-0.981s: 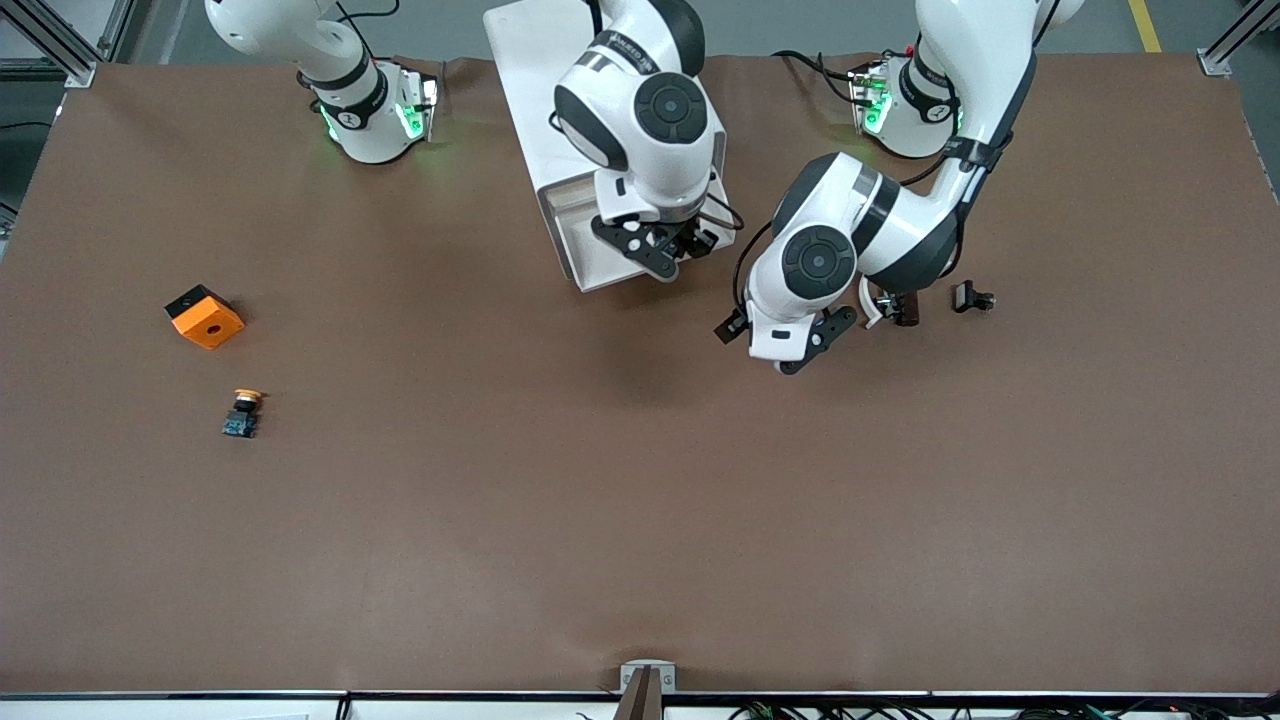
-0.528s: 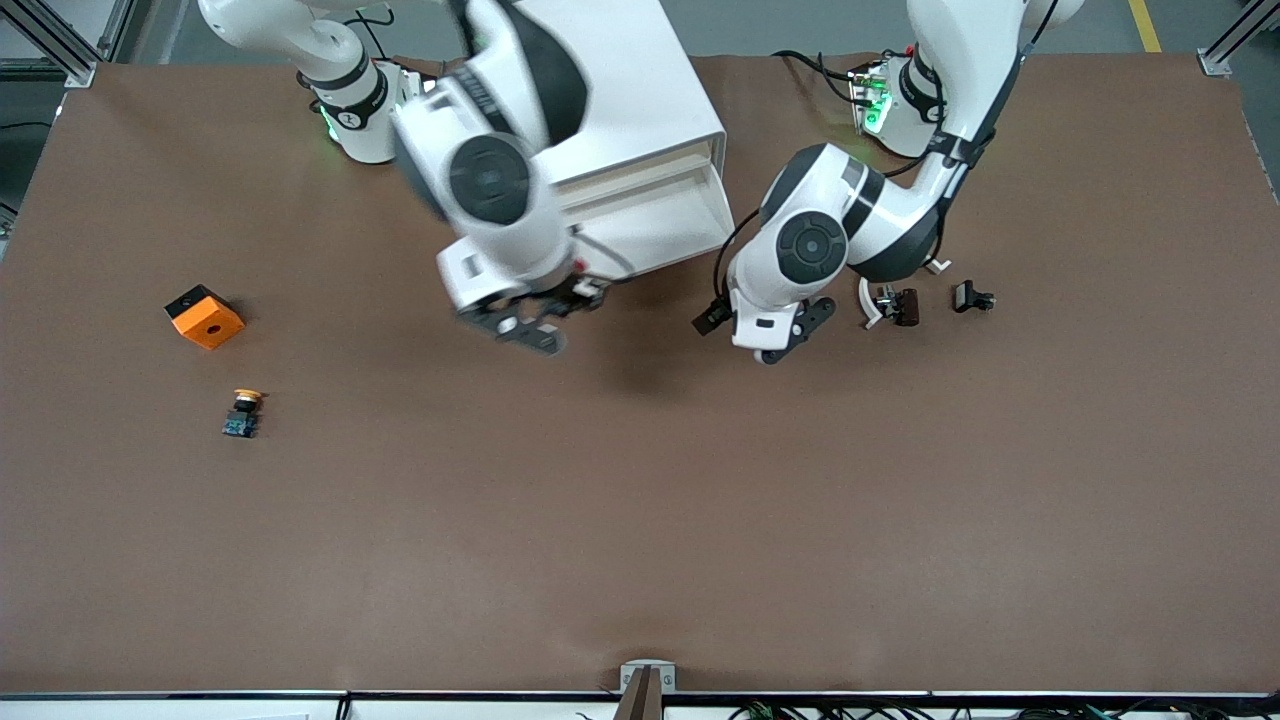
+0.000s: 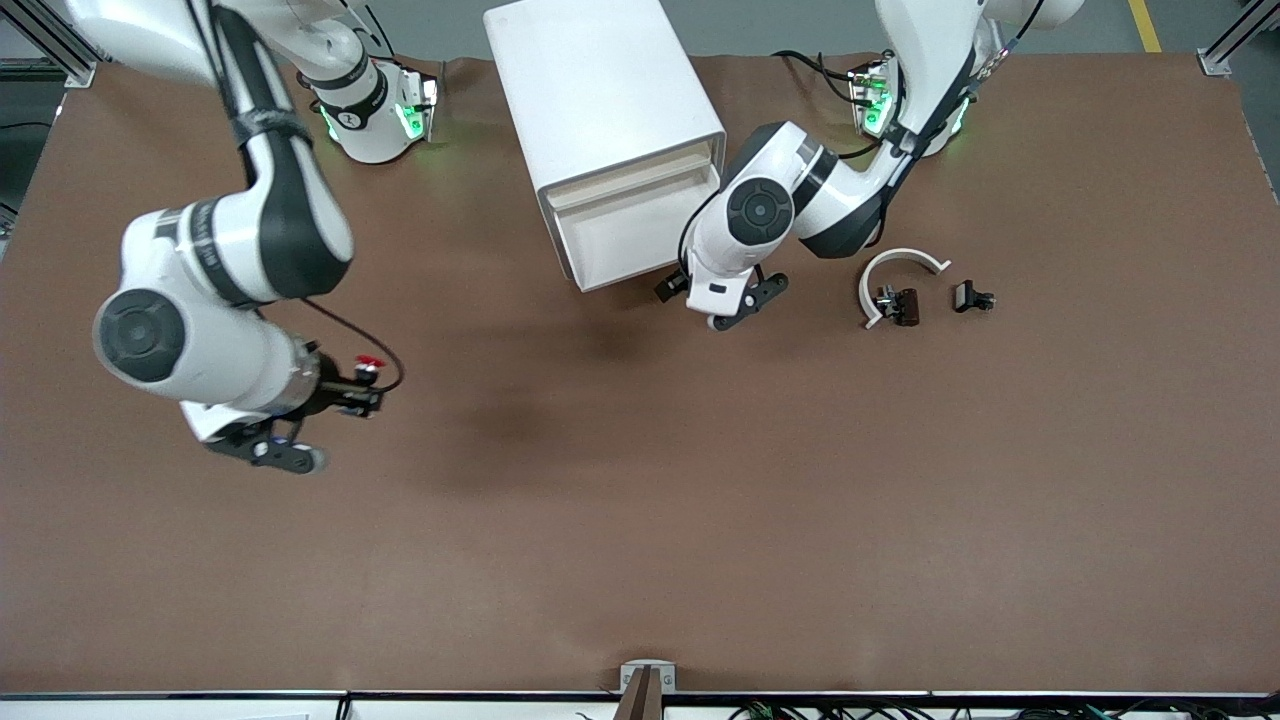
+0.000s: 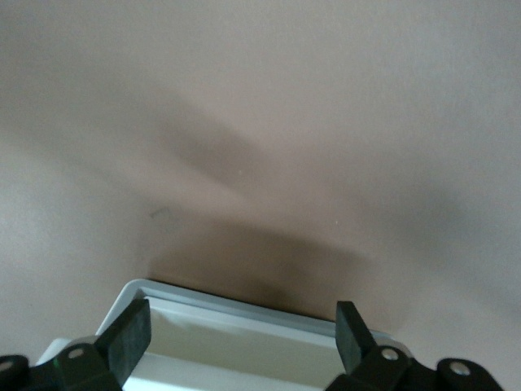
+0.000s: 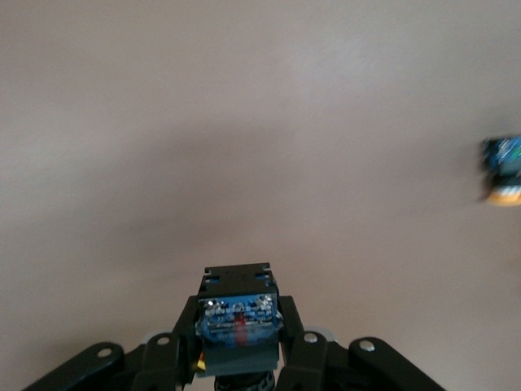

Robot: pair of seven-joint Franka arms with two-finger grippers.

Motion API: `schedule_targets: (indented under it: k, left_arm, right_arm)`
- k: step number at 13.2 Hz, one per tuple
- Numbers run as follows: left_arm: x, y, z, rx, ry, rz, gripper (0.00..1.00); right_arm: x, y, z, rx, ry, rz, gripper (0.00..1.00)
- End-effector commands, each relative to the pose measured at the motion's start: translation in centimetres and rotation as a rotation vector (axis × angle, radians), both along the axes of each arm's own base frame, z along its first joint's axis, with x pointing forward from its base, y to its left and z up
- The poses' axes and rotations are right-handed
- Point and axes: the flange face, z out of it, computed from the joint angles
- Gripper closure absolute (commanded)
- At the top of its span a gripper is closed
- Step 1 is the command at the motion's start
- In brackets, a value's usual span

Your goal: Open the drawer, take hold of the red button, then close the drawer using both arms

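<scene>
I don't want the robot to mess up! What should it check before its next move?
1. Button held in the right tool: ok, the tool is shut on it.
2. Right tool away from the drawer: ok, it is over the table toward the right arm's end.
3. Drawer shut: not ok, it is open.
4. Left tool ready to push: ok, it is open at the drawer's front.
5. Left tool touching the drawer: cannot tell.
</scene>
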Motion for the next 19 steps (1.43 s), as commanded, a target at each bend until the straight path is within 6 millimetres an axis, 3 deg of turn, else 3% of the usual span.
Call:
schedule_targets:
  k: [1,5,10,15,19]
  left_arm:
    - [-2.0,-1.2,-0.3,-0.008,0.021,-0.012,0.00]
    - [-4.2,-3.3,-0.4,-0.022,0.041,-0.055,0.00]
    - [-6.1,-5.1,0.1,-0.031,0.048,-0.074,0.00]
    - [-8.7,-6.8,-0.1,-0.018,0.071,-0.081,0.00]
    - [-8.4,-7.2,-1.1,-0.017,0.092,-0.073,0.00]
  right_arm:
    - [-1.4,-3.4,-3.9,-0.025,-0.024,0.034,1.00]
    - [-3.0,-10.0,-10.3,-0.016,-0.097,0.051,1.00]
    - [-5.1,-13.2,-16.7,-0.033,-0.127,0.018,1.00]
    - [-5.6,-15.7,-20.5,-0.040,-0.094,-0.038,1.00]
    - [-5.5,-16.9,-21.7,-0.041,-0.084,-0.044,1.00]
